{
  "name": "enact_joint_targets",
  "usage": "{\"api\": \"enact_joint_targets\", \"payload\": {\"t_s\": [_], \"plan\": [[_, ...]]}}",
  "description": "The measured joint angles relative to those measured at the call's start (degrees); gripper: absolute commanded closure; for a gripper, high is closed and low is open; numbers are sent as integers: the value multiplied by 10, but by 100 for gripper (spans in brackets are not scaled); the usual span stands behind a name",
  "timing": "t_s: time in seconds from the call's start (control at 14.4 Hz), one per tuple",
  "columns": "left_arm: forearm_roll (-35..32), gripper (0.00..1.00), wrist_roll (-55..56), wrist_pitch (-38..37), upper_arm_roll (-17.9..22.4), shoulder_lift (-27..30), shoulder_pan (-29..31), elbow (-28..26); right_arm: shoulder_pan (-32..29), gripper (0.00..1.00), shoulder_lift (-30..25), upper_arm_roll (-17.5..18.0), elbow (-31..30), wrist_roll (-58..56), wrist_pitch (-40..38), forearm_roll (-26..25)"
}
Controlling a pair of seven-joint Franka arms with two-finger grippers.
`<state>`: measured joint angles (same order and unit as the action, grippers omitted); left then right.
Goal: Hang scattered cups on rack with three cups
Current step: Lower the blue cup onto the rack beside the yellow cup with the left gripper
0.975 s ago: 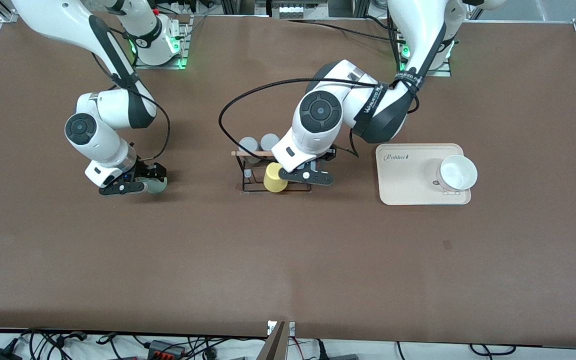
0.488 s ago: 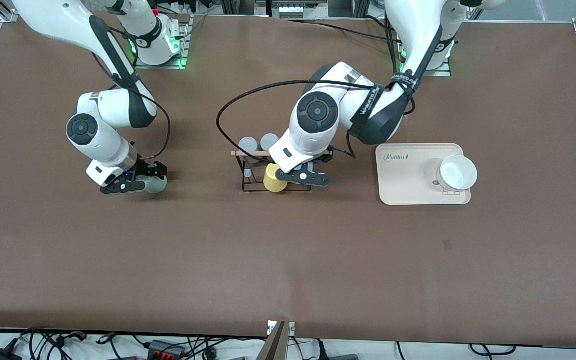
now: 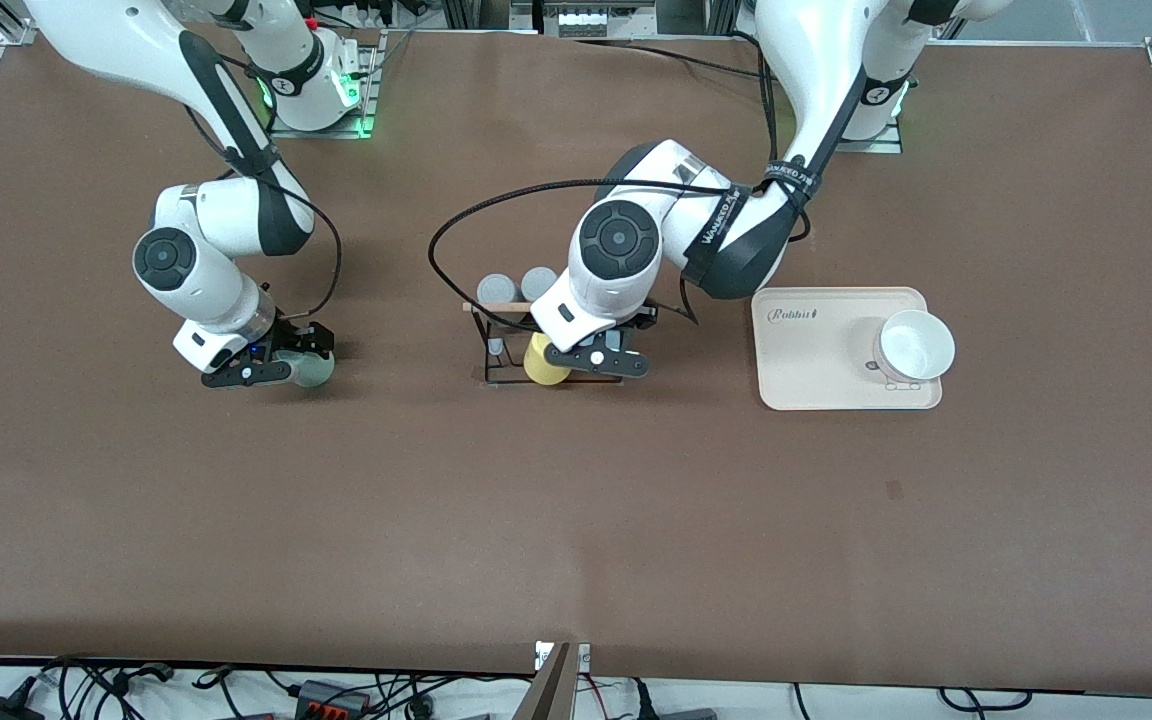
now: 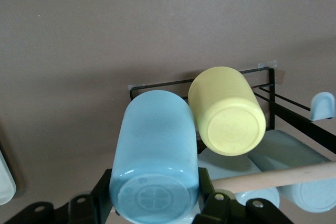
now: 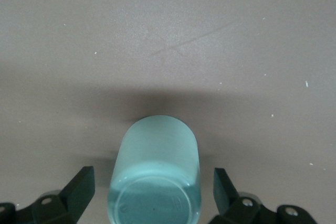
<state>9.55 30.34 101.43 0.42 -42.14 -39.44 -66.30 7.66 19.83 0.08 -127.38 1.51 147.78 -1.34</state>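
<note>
Mint-green cup [image 5: 155,169] sits between the right claw's [image 5: 155,198] wide-spread fingers, untouched.

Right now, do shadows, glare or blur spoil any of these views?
Front view: even light, soft shadows by the arms, green lamps glowing at the bases. Left wrist view: the light blue cup and yellow cup are sharp, no glare. Right wrist view: the mint-green cup casts a broad dark shadow on the table; its near rim looks soft.
</note>
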Motion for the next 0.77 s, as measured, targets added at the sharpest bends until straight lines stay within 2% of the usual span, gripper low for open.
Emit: {"api": "enact_joint_targets", "payload": {"t_s": [0.07, 0.35, 0.49, 0.56, 0.63, 0.77], "plan": [[0, 72, 0, 0, 0, -3, 0, 0, 0, 1, 0, 0, -1, 0, 0, 0], [0, 67, 0, 0, 2, -12, 1, 0, 0, 46, 0, 0, -3, -1, -1, 0], [0, 48, 0, 0, 2, -19, 1, 0, 0, 64, -1, 0, -3, -1, -1, 0], [0, 33, 0, 0, 2, -23, 1, 0, 0, 71, -1, 0, -3, -1, -1, 0], [0, 0, 0, 1, 2, -26, 1, 0, 0, 76, -1, 0, -3, -1, -1, 0], [0, 0, 0, 2, 2, -27, 2, 1, 0, 77, -1, 0, -3, -1, -2, 0]]}}
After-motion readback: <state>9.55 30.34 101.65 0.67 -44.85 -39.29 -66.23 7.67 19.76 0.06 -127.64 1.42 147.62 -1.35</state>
